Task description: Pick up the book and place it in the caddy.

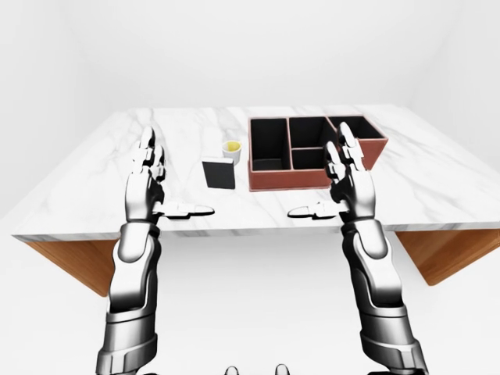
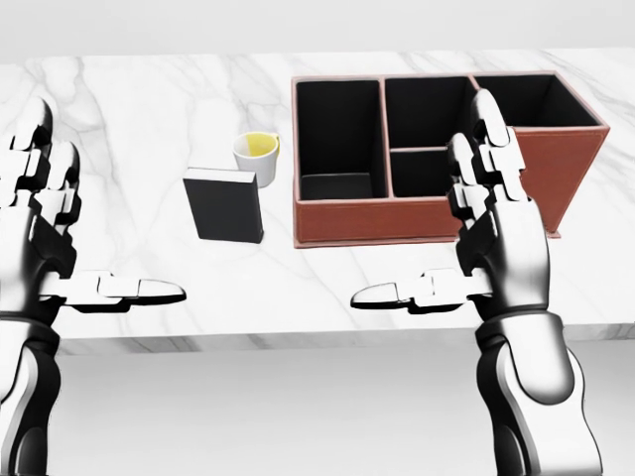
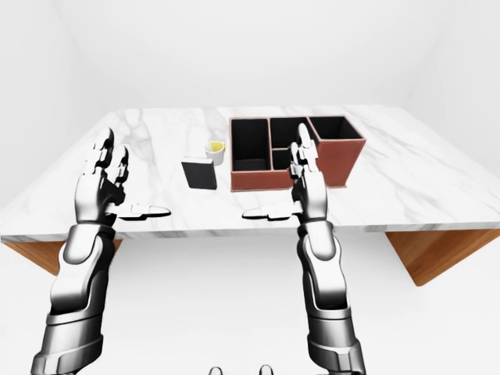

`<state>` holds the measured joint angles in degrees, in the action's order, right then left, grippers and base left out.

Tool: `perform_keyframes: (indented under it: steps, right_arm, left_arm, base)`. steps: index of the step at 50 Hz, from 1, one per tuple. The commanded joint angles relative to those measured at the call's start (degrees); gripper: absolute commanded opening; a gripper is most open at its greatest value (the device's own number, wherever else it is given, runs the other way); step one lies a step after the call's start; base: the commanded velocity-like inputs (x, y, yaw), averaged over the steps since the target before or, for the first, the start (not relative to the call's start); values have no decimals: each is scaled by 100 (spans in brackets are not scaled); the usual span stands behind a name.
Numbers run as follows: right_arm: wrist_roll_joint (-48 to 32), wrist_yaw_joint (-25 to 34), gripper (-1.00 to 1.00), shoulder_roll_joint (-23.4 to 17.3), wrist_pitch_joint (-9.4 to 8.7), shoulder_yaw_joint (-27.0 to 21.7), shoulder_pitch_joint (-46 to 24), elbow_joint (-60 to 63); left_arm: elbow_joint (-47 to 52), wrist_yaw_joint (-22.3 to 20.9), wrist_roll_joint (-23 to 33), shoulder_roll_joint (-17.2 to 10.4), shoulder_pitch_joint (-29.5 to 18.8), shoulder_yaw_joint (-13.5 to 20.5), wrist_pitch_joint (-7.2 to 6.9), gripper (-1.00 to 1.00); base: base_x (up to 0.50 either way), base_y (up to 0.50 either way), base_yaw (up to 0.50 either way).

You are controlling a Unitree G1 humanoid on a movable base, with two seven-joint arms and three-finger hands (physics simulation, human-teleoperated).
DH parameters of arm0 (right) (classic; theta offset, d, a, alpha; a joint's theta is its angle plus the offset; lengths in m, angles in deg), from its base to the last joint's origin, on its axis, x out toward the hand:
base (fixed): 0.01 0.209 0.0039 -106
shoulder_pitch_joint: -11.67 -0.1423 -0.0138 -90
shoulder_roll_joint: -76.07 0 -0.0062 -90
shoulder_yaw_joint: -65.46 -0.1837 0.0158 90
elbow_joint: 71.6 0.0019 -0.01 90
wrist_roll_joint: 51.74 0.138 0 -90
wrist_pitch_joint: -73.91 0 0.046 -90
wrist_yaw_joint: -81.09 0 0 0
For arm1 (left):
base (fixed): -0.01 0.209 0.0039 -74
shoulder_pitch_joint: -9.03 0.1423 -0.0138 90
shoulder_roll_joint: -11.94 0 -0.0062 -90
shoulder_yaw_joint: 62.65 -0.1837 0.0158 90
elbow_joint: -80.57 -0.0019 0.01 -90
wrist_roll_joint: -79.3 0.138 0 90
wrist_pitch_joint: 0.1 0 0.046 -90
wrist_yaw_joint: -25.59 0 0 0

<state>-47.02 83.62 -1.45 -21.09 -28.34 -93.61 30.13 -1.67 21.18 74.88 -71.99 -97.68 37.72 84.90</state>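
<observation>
A black book (image 2: 225,204) stands upright on the white marble table (image 2: 139,109), left of centre in the head view. To its right stands the brown caddy (image 2: 377,220) with several black compartments, all of them showing dark insides. My left hand (image 2: 74,238) is raised at the left edge, open, fingers up and thumb pointing right, well left of the book. My right hand (image 2: 466,233) is open too, held up before the caddy's lower right wall and covering part of it. Neither hand touches anything.
A small white cup (image 2: 257,157) with yellow inside stands just above the book's upper right corner, close to the caddy's left wall. The table's near edge (image 2: 298,342) runs across the lower head view. Wooden supports (image 1: 66,262) show under the tabletop.
</observation>
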Motion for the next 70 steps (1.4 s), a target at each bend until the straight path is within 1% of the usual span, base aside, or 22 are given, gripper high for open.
perform_keyframes:
  steps: [1, 8, 36, 44, 46, 60, 70]
  right_arm:
    - [103, 24, 100, -28, 0, -23, -85, 250]
    - [98, 73, 100, -46, 0, -36, -34, 279]
    - [62, 122, 100, 0, 0, -6, 2, 191]
    - [33, 93, 100, -3, 0, 2, 42, 131]
    - [29, 18, 100, 16, 0, -31, 20, 105]
    - [21, 85, 100, -6, 0, 16, 15, 82]
    - [-42, 150, 100, 6, 0, 26, 75, 75]
  left_arm:
    - [632, -56, -42, -132, 199, 255, 0, 100]
    - [882, -79, -84, -157, 294, 391, 0, 100]
    - [956, -79, -100, -104, 420, 395, 0, 100]
    - [925, -83, -101, -101, 443, 407, 0, 100]
    - [918, -80, -104, -101, 446, 414, 0, 100]
    - [907, -75, -98, -85, 479, 406, 0, 100]
    - [891, -83, -107, -76, 507, 407, 0, 100]
  base:
    - [50, 14, 0]
    - [50, 15, 0]
    - [50, 22, 0]
    - [49, 0, 0]
    - [0, 0, 0]
    - [0, 0, 0]
    - [46, -2, 0]
